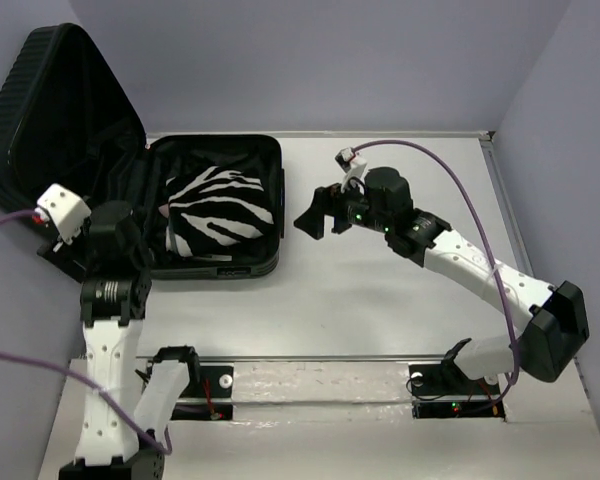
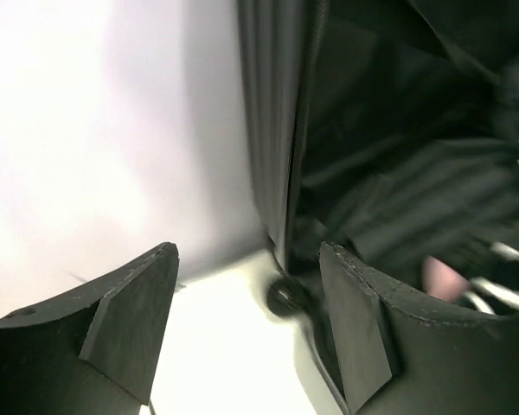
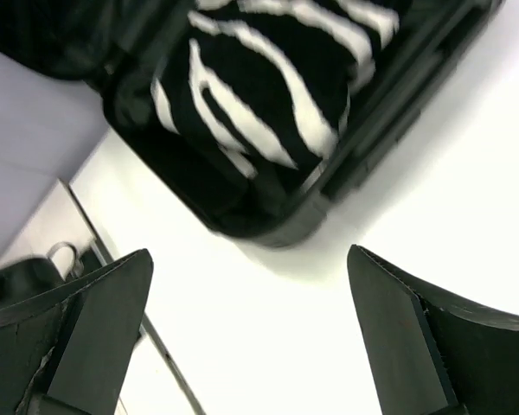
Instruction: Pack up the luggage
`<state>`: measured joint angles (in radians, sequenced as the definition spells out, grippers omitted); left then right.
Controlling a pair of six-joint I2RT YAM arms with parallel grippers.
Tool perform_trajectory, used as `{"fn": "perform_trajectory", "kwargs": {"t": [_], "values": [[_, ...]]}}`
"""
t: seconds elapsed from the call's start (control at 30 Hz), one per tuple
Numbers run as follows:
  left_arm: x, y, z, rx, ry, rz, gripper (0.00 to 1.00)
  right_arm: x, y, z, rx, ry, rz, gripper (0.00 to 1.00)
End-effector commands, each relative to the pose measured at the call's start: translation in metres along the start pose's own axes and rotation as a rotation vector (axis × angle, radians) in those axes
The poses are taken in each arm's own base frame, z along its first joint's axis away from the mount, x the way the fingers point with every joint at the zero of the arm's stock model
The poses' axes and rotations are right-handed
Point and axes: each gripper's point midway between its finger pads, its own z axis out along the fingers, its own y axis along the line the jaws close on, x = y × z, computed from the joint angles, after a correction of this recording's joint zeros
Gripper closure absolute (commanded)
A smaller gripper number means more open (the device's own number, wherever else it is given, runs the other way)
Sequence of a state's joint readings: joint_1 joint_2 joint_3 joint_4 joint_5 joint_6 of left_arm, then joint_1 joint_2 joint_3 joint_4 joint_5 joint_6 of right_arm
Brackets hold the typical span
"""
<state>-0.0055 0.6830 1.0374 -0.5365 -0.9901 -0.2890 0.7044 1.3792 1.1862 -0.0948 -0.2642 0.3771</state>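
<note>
The suitcase (image 1: pixel 277 210) lay open on the white table (image 1: pixel 380 300) in the upper left of the overhead view, its ribbed lid (image 1: pixel 60 110) standing up and leaning back toward the far left corner. The lower half lay flat with its dark lining showing. Inside that half sat a folded zebra-striped cloth (image 1: pixel 220 212), filling most of the right side of the compartment; the left side looked dark and its contents could not be made out, apart from a small pink patch (image 1: pixel 163 210) just beside the cloth. The left gripper (image 2: pixel 246 259) hung at the left edge of the case, near where lid and base met; its wrist view showed the two fingers (image 2: pixel 130 320) spread apart with nothing between them, the ribbed shell edge running down the middle of the frame and a small dark round part (image 2: pixel 283 298), too blurred to name, at its foot. The right gripper (image 1: pixel 317 212) hovered over bare table just right of the case, apart from it, its fingers (image 3: pixel 389 328) also spread wide and empty, with the case's near corner and the striped cloth in the upper part of its wrist view.
</note>
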Motion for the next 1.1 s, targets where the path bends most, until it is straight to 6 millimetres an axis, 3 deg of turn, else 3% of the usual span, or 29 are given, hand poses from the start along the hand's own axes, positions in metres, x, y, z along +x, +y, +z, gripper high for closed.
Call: {"fn": "perform_trajectory", "kwargs": {"t": [0.0, 0.07, 0.23, 0.3, 0.43, 0.47, 0.57, 0.63, 0.77, 0.8, 0.87, 0.9, 1.07], "values": [[-0.027, 0.006, 0.029, -0.227, -0.058, 0.019, 0.22, 0.017, 0.001, -0.008, -0.037, -0.007, -0.019, 0.00], [-0.034, 0.005, 0.038, -0.263, -0.065, 0.005, 0.22, 0.033, -0.003, -0.014, -0.036, 0.016, -0.013, 0.00], [-0.028, 0.004, 0.064, -0.384, -0.036, 0.137, 0.26, 0.052, -0.005, -0.014, -0.062, 0.036, -0.027, 0.00], [-0.028, 0.001, 0.072, -0.393, -0.024, 0.149, 0.38, 0.061, -0.015, -0.014, -0.031, 0.044, -0.034, 0.00], [-0.033, 0.001, 0.077, -0.423, -0.028, 0.187, 0.53, 0.065, -0.023, -0.013, 0.006, 0.029, -0.014, 0.04], [-0.035, -0.002, 0.079, -0.413, -0.036, 0.171, 0.69, 0.066, -0.019, -0.013, -0.019, 0.028, 0.003, 0.06], [-0.033, -0.008, 0.081, -0.363, -0.037, 0.162, 0.94, 0.075, -0.025, -0.009, -0.013, 0.050, 0.039, 0.19], [-0.032, -0.015, 0.077, -0.320, -0.036, 0.152, 0.94, 0.074, -0.040, -0.006, 0.031, 0.046, 0.066, 0.33], [-0.029, -0.057, 0.036, -0.151, -0.103, 0.192, 0.94, 0.080, -0.059, 0.004, 0.085, 0.059, 0.125, 0.36], [-0.027, -0.078, 0.010, -0.073, -0.122, 0.277, 0.94, 0.085, -0.064, 0.007, 0.091, 0.074, 0.158, 0.34], [-0.026, -0.085, -0.015, -0.025, -0.166, 0.362, 0.94, 0.092, -0.069, 0.010, 0.090, 0.092, 0.192, 0.33], [-0.021, -0.102, -0.036, 0.075, -0.183, 0.392, 0.94, 0.095, -0.070, 0.011, 0.090, 0.101, 0.199, 0.33], [-0.006, -0.118, -0.082, 0.283, -0.211, 0.451, 0.94, 0.099, -0.084, 0.013, 0.145, 0.096, 0.213, 0.30]]}}
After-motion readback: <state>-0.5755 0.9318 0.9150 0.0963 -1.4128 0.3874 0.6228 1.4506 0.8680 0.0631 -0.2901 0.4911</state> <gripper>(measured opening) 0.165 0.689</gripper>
